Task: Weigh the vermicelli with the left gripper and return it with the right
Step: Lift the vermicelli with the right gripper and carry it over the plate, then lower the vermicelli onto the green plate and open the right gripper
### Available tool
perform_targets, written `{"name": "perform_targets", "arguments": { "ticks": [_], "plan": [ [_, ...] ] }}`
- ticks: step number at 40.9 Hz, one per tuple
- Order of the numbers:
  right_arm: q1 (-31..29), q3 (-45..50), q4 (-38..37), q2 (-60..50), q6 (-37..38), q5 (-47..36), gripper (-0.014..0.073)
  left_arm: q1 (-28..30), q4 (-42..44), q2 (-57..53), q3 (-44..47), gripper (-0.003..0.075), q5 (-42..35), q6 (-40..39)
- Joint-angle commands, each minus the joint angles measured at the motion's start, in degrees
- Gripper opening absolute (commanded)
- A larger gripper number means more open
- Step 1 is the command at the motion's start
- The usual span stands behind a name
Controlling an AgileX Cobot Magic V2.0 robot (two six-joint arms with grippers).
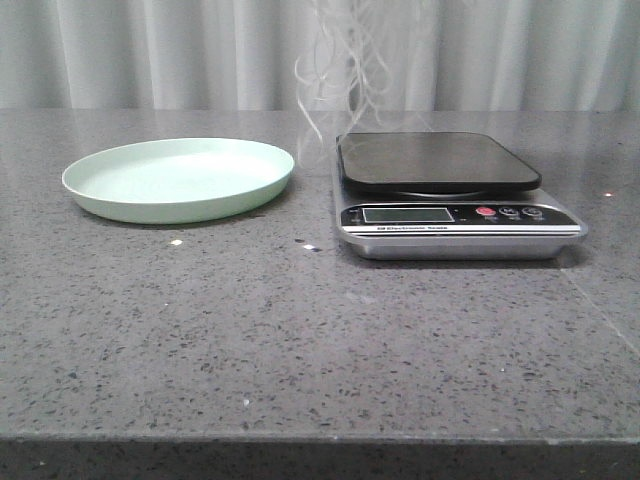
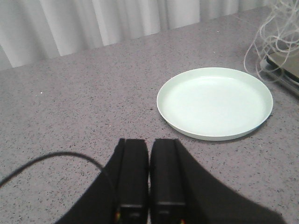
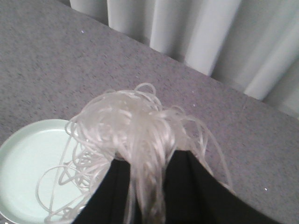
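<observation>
The vermicelli [image 3: 135, 126], a tangle of thin whitish strands, is clamped between the black fingers of my right gripper [image 3: 148, 158]. In the front view its strands [image 1: 345, 65] hang in the air above the back left of the scale [image 1: 450, 190]; the gripper itself is out of that view. The scale's dark platform [image 1: 435, 158] is bare. The pale green plate [image 1: 180, 178] lies empty at the left, and shows in the right wrist view [image 3: 28, 163] below the noodles. My left gripper [image 2: 149, 142] is shut and empty, out of the front view.
The grey speckled table [image 1: 300, 340] runs to a front edge near the camera. A grey curtain [image 1: 150, 50] hangs behind the table. A few small crumbs [image 1: 176, 242] lie in front of the plate. A thin black cable [image 2: 56, 156] loops beside my left gripper.
</observation>
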Motion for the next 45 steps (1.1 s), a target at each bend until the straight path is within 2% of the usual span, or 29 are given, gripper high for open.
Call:
{"name": "perform_targets", "arguments": {
  "ticks": [1, 5, 10, 21, 45],
  "plan": [
    [0.0, -2.8, 5.4, -2.5, -1.0, -5.7, 0.0150, -0.1, -0.1, 0.4, -1.5, 0.0137, -4.6, -0.5],
    [0.6, -2.8, 11.0, -2.3, -4.4, -7.7, 0.0150, -0.1, -0.1, 0.4, -1.5, 0.0137, -4.7, -0.5],
    [3.0, -2.8, 14.1, -1.5, -6.8, -10.1, 0.0150, -0.1, -0.1, 0.4, -1.5, 0.0137, -4.7, -0.5],
    [7.3, -2.8, 14.1, 4.6, -7.4, -11.2, 0.0150, -0.1, -0.1, 0.4, -1.5, 0.0137, -5.6, -0.5],
    [10.4, -2.8, 14.1, 18.2, -7.5, -7.7, 0.0150, -0.1, -0.1, 0.4, -1.5, 0.0137, -8.3, -0.5]
  ]
}}
